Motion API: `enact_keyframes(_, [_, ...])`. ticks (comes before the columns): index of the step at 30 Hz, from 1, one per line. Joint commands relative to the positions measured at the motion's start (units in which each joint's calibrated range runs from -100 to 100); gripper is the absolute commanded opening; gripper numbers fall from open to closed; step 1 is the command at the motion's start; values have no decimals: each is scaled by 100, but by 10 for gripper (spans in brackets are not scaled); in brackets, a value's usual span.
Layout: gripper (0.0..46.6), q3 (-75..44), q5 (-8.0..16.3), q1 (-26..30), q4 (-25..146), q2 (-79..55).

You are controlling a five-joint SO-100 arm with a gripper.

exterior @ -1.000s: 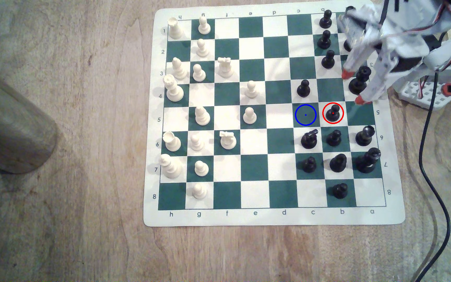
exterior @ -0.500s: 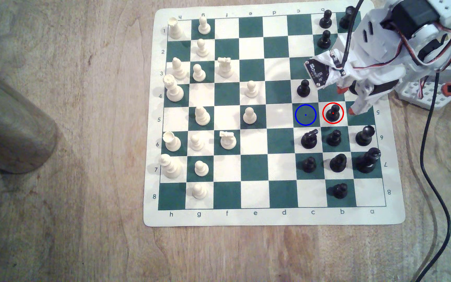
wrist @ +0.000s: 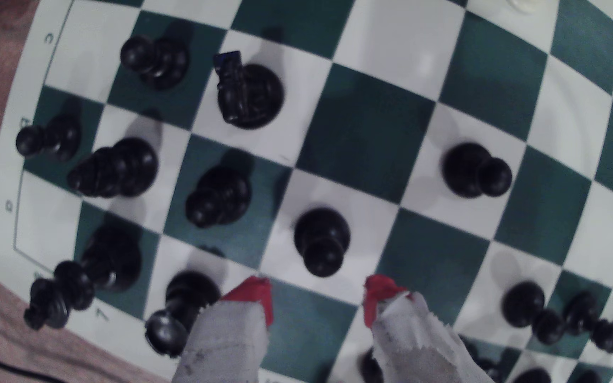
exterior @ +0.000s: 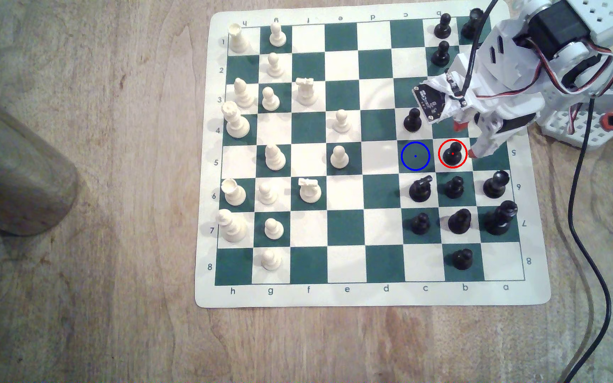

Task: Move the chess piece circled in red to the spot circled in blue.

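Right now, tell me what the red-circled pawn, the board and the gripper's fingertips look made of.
Red-circled black pawn: probably moulded plastic, glossy, with faint highlights on its head. Board: apparently a thin flexible printed mat, vinyl perhaps, with rounded corners, lying flat. Fingertips: red coating or tape over pale wrapped fingers; exact material unclear.

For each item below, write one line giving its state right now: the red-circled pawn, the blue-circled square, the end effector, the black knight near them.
Red-circled pawn: upright on its cream-white square, not gripped.
Blue-circled square: dark green, no piece on it.
End effector: open, red tips apart, just short of the pawn, holding nothing.
Black knight: upright, on the square next to the blue-circled square.
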State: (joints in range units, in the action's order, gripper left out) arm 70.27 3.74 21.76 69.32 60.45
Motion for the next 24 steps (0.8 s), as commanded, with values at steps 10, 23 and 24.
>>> enact_keyframes(10, [141, 127, -10, -13, -659, -510])
enact_keyframes(23, [128, 199, -10, 42, -831, -757])
enact_keyframes(24, [131, 199, -10, 50, -863, -808])
